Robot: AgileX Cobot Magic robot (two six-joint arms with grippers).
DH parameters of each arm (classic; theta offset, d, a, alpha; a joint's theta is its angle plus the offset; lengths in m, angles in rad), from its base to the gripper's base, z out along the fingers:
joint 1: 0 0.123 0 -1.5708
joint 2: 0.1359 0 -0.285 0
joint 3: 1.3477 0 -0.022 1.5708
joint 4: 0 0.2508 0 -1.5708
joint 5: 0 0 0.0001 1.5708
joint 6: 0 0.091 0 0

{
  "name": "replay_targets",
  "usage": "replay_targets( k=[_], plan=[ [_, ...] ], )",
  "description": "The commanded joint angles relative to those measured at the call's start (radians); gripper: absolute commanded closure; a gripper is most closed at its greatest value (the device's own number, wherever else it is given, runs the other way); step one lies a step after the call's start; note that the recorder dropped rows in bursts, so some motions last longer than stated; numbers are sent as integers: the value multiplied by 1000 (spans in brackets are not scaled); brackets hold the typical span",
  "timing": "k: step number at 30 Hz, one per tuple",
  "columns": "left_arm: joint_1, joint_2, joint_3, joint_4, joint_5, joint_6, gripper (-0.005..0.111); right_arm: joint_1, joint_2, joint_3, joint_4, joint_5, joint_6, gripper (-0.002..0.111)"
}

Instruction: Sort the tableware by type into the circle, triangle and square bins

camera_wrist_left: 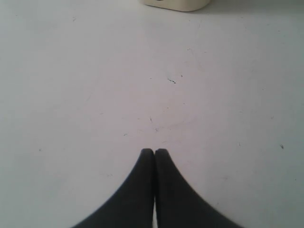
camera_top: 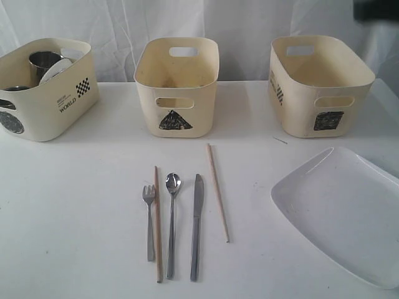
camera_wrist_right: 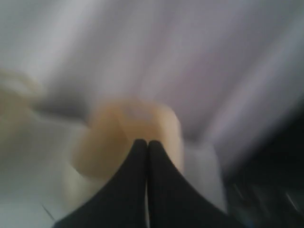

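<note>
- Right, both pincers are closed and empty. The left gripper hangs with its tips pressed together over bare table. The right gripper is pinched shut too, in a blurred view facing a cream bin; I cannot tell which one.
- In the upper left of the exterior view, the circle bin already holds the steel mugs and the white bowl. The triangle bin, top centre, and the square bin, upper right, show nothing inside from this angle.
- In the lower centre the cutlery lies in a row: fork, a chopstick just beside it, spoon, knife. The second chopstick lies slanted, apart on the right.
- The plate sits lower right, running off the frame.
- My read is that the cutlery goes next, probably to the triangle bin. Open your jaws before descending, come straight down across the middle of a handle, and take one piece at a time.
- Watch the fork and its neighbouring chopstick: they lie so close that you risk dragging both.
- These pieces are thin and flat, so pinch low and lift slowly.
</note>
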Motion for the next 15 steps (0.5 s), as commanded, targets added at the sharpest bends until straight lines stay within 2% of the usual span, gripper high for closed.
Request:
replay_targets(
  k=[1,4,5,6,8,9,11,15],
  plan=[
    [-6,-5,5,6,32,-5,107,-3,159,-41,25,680,-22,108],
    [-6,-5,5,6,32,-5,107,41,126,-45,433,505,-363,108],
    [-6,-5,5,6,32,-5,107,67,105,-45,642,440,-536,108],
    [-6,-5,5,6,32,-5,107,103,90,-45,846,385,-705,108],
    [-6,-5,5,6,32,-5,107,184,97,-58,1118,336,-898,108],
    [-6,-5,5,6,32,-5,107,230,122,-77,1187,350,-925,108],
    [-6,-5,5,6,32,-5,107,310,202,-134,1197,417,-906,108],
    [-6,-5,5,6,32,-5,107,417,465,-359,1194,670,-887,108]
  ],
)
